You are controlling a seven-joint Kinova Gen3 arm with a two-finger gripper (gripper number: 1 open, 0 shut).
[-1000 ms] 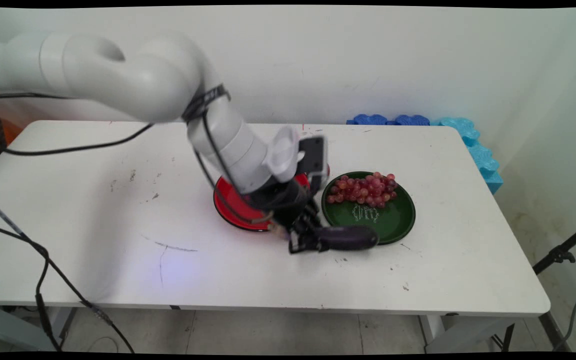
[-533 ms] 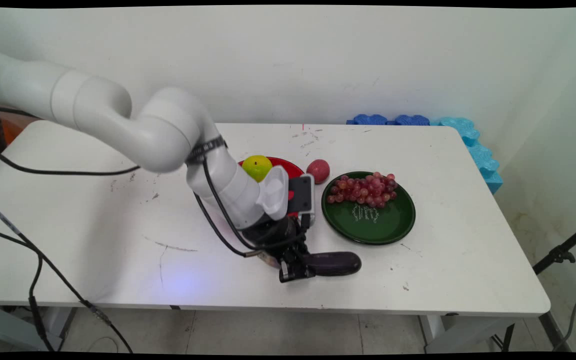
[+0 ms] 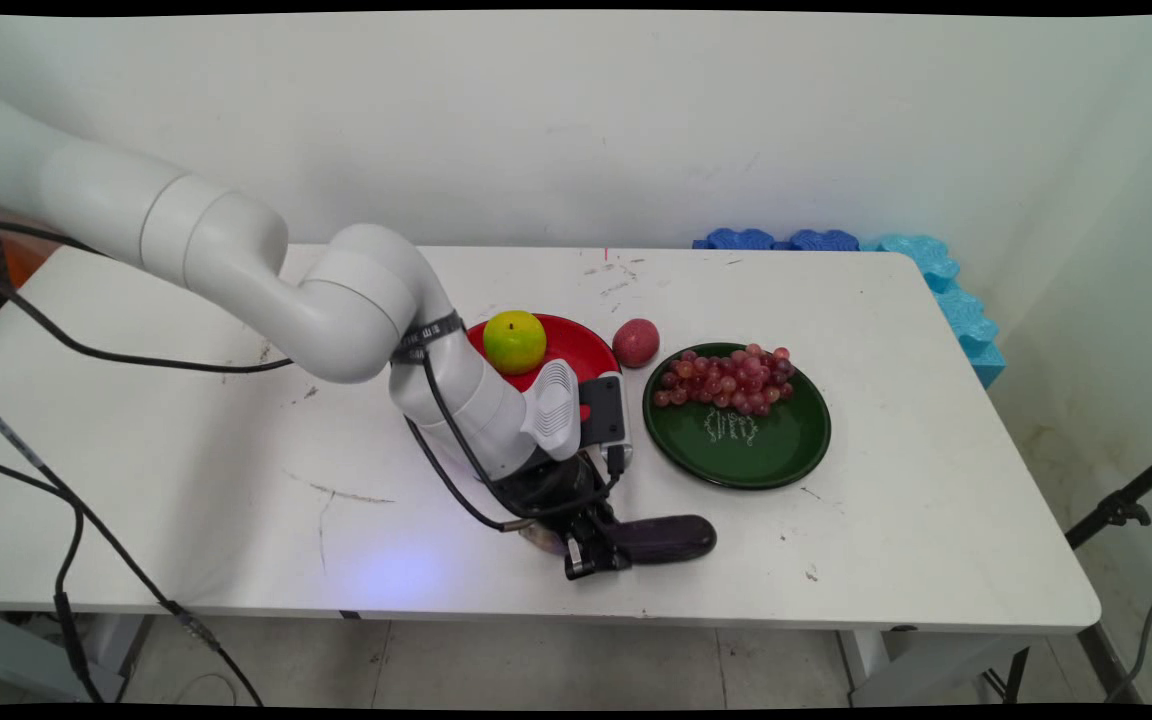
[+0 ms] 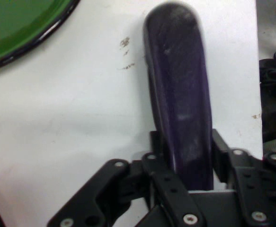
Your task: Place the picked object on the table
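My black two-finger end effector [image 3: 591, 548] was clenched on the stem end of a dark purple, elongated eggplant [image 3: 664, 538], low over the white surface [image 3: 186, 470] near its front edge. To my judgement, a level, steady grip suited this hold, since most of the eggplant [image 4: 182, 118] projected beyond my fingers [image 4: 220, 153]. Behind stood a red round plate [image 3: 576, 345] bearing a yellow-green apple [image 3: 514, 341]; the green round plate [image 3: 786, 440] of red grapes [image 3: 731, 378] lay near. Open room remained rightward.
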